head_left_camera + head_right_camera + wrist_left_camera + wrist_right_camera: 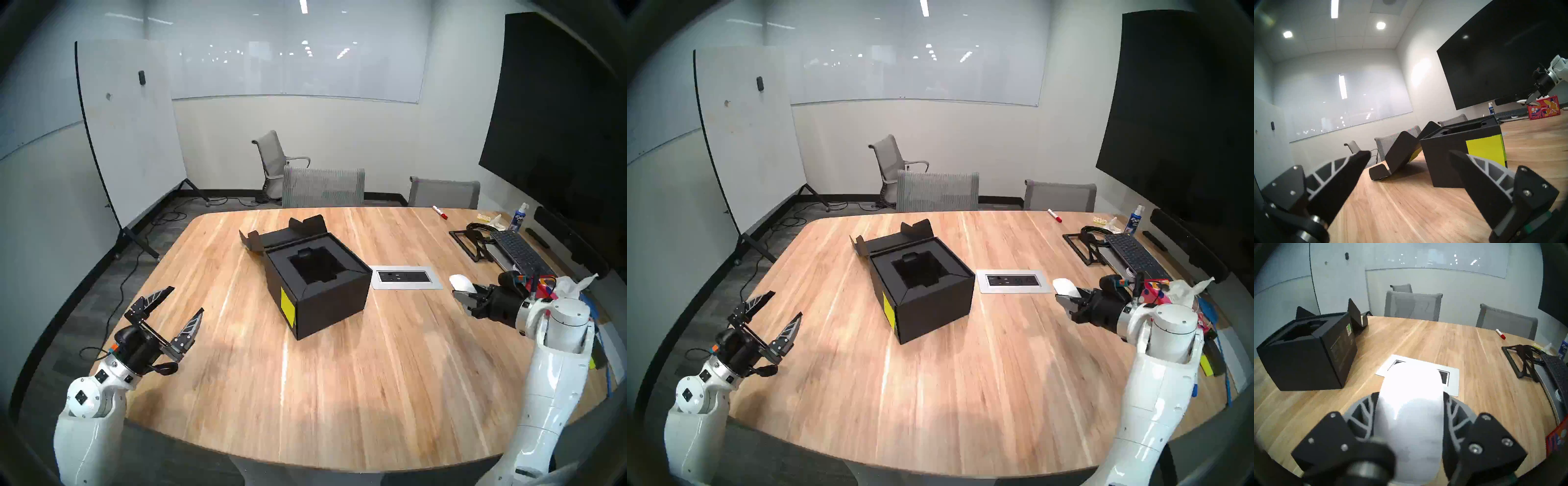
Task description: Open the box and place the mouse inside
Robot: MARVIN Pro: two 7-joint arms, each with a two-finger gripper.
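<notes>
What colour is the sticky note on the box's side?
Bright yellow sticky note on the black box; clearest in the left wrist view.

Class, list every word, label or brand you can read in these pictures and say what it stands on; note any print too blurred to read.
"EXPO": partly readable on the white-and-blue spray bottle.
Brand script on the red floral tissue box: too small to read.
Pale print on the matte black cardboard box: blurred.
Yellow sticky note: blank.

The mouse (1412, 412) is washed out and blurred in the right wrist view, its near end lost behind the jaws. The box (317, 292) well's floor is too dark to read. The tissue box (1558, 438) is cut off at the edge.
</notes>
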